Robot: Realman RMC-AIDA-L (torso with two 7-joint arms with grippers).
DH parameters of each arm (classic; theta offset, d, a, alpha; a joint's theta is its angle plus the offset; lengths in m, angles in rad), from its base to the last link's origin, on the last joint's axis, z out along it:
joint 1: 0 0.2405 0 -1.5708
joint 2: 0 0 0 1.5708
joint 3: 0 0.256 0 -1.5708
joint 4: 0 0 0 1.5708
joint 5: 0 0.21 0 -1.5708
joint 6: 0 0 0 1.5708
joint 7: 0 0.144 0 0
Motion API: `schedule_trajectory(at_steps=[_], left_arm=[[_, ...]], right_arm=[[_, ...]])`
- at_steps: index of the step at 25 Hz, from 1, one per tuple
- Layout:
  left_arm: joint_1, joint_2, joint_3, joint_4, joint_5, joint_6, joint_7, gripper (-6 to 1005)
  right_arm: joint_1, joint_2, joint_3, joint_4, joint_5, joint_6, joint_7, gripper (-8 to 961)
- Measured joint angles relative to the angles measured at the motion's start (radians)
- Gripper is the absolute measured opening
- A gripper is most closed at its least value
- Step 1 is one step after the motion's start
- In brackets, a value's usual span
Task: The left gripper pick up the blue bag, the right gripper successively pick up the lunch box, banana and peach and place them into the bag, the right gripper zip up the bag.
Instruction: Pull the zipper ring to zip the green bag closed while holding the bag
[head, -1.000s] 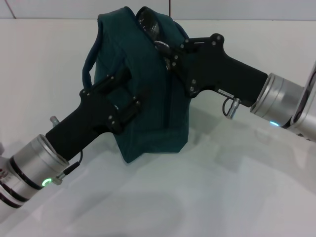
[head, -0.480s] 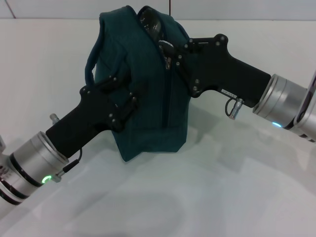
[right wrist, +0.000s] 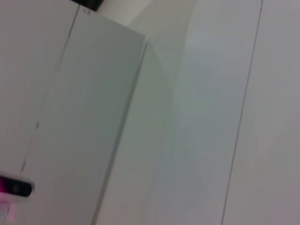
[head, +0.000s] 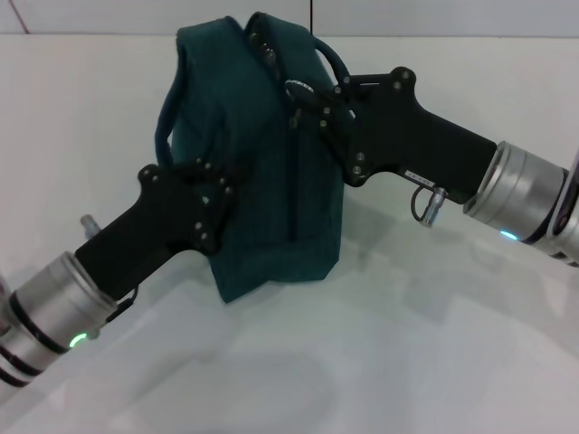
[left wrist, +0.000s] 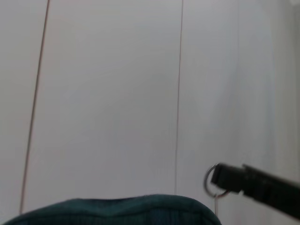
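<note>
The blue bag stands upright on the white table, its zipper still open towards the top. My right gripper is at the bag's upper right side, shut on the metal zipper ring pull. The ring and one of the right gripper's fingers also show in the left wrist view, above the bag's top edge. My left gripper is closing at the bag's lower left side, no fabric between its fingers. The lunch box, banana and peach are out of view.
One bag handle hangs on the left side, the other behind the top. The white table stretches in front and to the right. The right wrist view shows mostly white wall panels.
My left gripper has closed further at the bag's side. The bag's top opening has narrowed. My right gripper has stayed at the zipper pull.
</note>
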Motion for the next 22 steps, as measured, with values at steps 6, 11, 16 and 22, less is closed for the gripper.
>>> schedule_trajectory(at_steps=[6,11,16,22], left_arm=[[0.073,0.007,0.003,0.079,0.050,0.006,0.090,49],[0.118,0.008,0.005,0.191,0.218,0.013,0.116,49],[0.123,0.011,0.004,0.195,0.262,0.020,0.159,49],[0.142,0.045,-0.001,0.195,0.261,0.031,0.147,48]], right_arm=[[-0.009,0.000,0.000,-0.001,0.003,-0.023,0.005,21],[-0.003,0.000,-0.012,-0.009,0.004,-0.024,0.024,21],[-0.005,0.000,-0.010,-0.004,0.045,-0.025,0.014,21],[-0.012,0.000,0.005,0.002,0.082,-0.025,0.003,21]])
